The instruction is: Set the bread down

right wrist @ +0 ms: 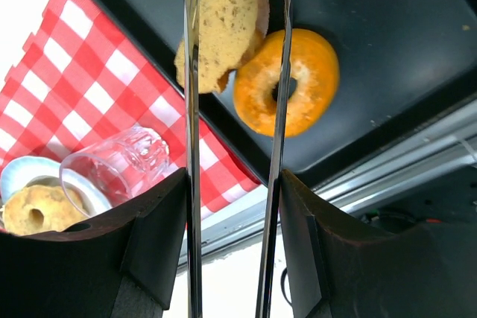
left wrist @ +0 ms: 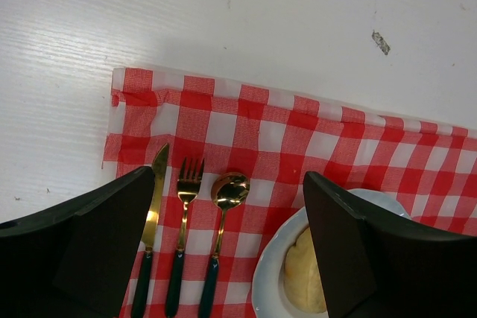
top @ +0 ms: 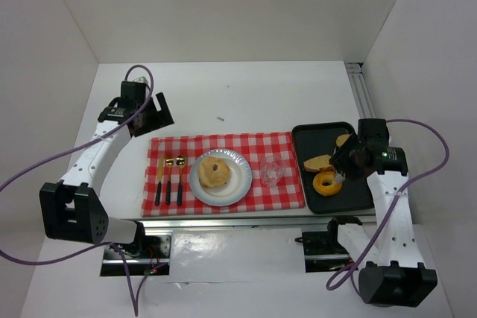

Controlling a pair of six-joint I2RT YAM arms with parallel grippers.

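Nearest the arm bases, on the right, a black tray (top: 359,196) sat on the white tabletop (top: 223,87). An orange bagel (top: 326,182) lay in the tray's near half. The right tool (top: 340,173) hung over it, its two thin metal blades spread with nothing seen pinched between them. In the right wrist view one blade crossed the bagel's hole and the other ran along the edge of a bread slice (top: 317,162). The blade tips ran out of that view. The slice lay just beyond the orange bagel, touching it, and a second piece (top: 343,139) showed farther back, partly hidden by the arm.

Left of the tray, a red checked cloth (top: 283,147) carried a white plate (top: 240,184) with a pale bagel (top: 216,173) resting on it. A clear glass (top: 270,171) stood between plate and tray. A knife (top: 159,180), fork (top: 169,180) and spoon (top: 180,180) lay side by side left of the plate.

Beyond the cloth's far left corner, the left tool (top: 151,117) hung above the bare tabletop, fingers wide apart and empty. A small dark mark (top: 221,118) sat farther back.
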